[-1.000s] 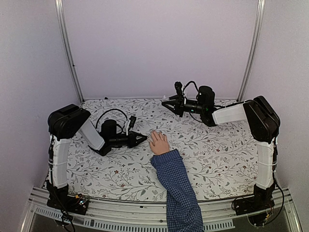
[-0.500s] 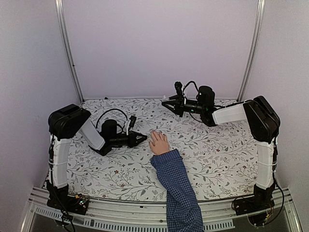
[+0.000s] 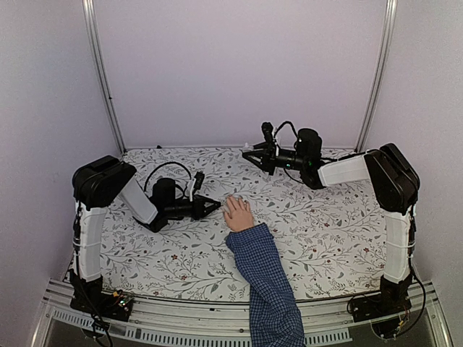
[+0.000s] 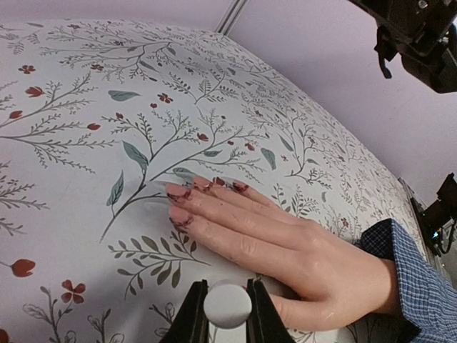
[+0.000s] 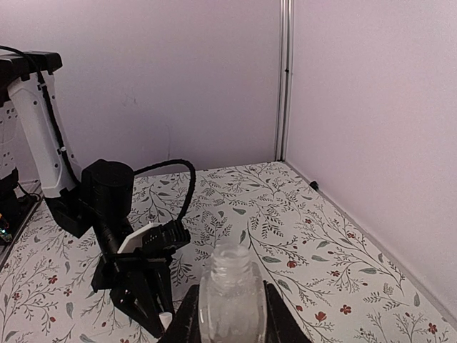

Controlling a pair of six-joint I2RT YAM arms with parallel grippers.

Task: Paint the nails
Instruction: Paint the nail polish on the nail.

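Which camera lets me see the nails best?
The left wrist view: the nails are close up, with patchy reddish colour. The top view shows the person's hand too small for nails. The right wrist view shows none.

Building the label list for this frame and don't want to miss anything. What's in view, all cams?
tablecloth: one, white with grey-green leaves and red flowers, covers the table.
hand: one, pale flesh, palm down on the cloth, mid table.
nails: four showing, streaked dark red, at the fingertips.
sleeve: one, blue checked, runs from the near edge to the wrist.
bottle: one, clear, neck open, in the right gripper.
white cap: one, round, in the left gripper.
left gripper: black, shut on the white cap, low beside the fingers.
right gripper: black, shut on the bottle, at the far side.
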